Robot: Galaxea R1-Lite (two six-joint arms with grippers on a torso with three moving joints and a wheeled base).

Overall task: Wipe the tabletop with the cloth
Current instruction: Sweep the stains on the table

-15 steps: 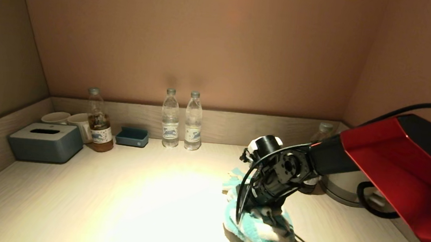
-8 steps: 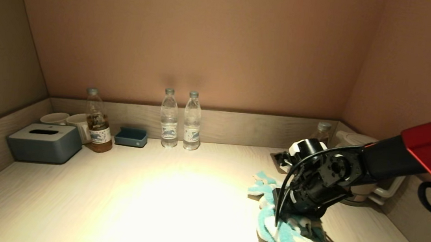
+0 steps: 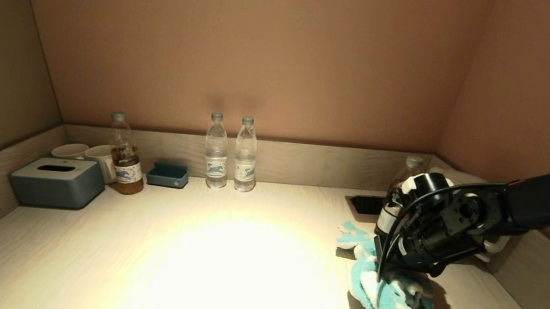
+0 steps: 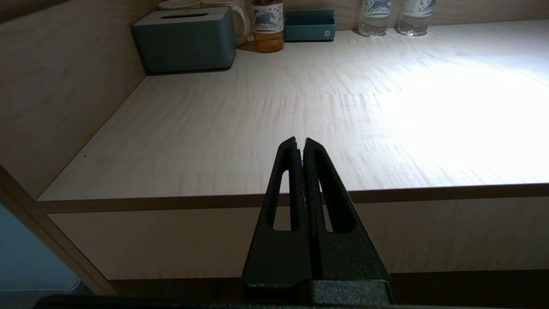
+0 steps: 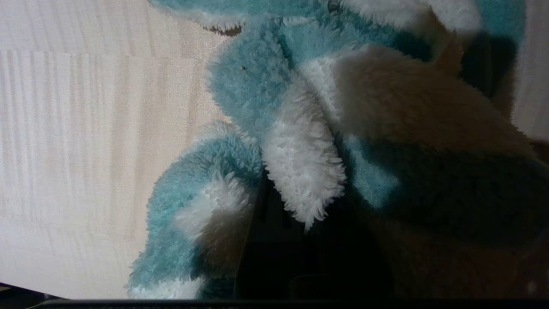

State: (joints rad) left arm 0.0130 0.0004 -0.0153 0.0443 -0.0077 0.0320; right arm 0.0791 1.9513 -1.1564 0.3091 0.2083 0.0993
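A fluffy teal and white cloth (image 3: pixel 392 299) lies bunched on the pale wooden tabletop (image 3: pixel 193 268) at the front right. My right gripper (image 3: pixel 402 278) points down into the cloth and is shut on it, pressing it on the table. The cloth (image 5: pixel 300 128) fills the right wrist view and hides the fingertips. My left gripper (image 4: pixel 300 143) is shut and empty, parked higher than the tabletop and before the table's front edge (image 4: pixel 171 201); it does not show in the head view.
Along the back wall stand a grey tissue box (image 3: pixel 58 181), two mugs (image 3: pixel 88 154), a tea bottle (image 3: pixel 125 160), a blue tray (image 3: pixel 168 174) and two water bottles (image 3: pixel 227 152). A bottle (image 3: pixel 404 174), a kettle and a dark recessed socket (image 3: pixel 365 204) are at the back right.
My right gripper has dragged the cloth rightward across the table, from the middle right towards the right wall. The socket recess is now uncovered. The left arm has not moved.
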